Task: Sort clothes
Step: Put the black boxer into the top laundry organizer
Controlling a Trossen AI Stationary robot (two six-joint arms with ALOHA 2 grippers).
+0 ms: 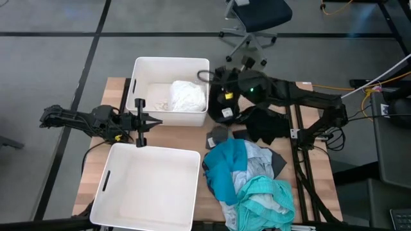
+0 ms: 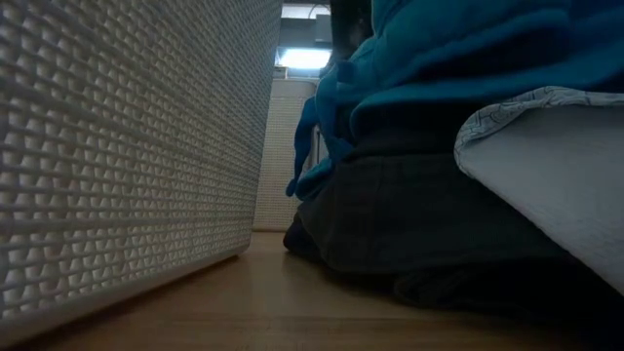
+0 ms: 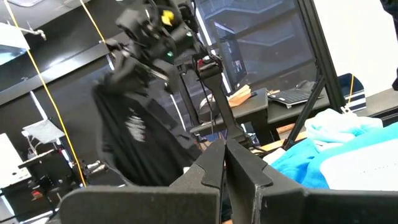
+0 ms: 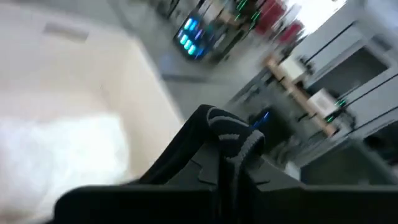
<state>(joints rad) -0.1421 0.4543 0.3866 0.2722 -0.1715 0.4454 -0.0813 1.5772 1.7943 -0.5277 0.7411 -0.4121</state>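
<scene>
Grey floor [image 1: 160,25], office chair [image 1: 253,19], wooden table [image 1: 205,138], possibly desks behind

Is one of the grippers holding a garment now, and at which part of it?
The right gripper pinches a black garment by a ribbed edge, lifted beside the far bin. The left gripper holds nothing.

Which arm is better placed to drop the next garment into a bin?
Right: its gripper already holds a black garment beside the far bin. The left gripper waits shut and empty between bins.
</scene>
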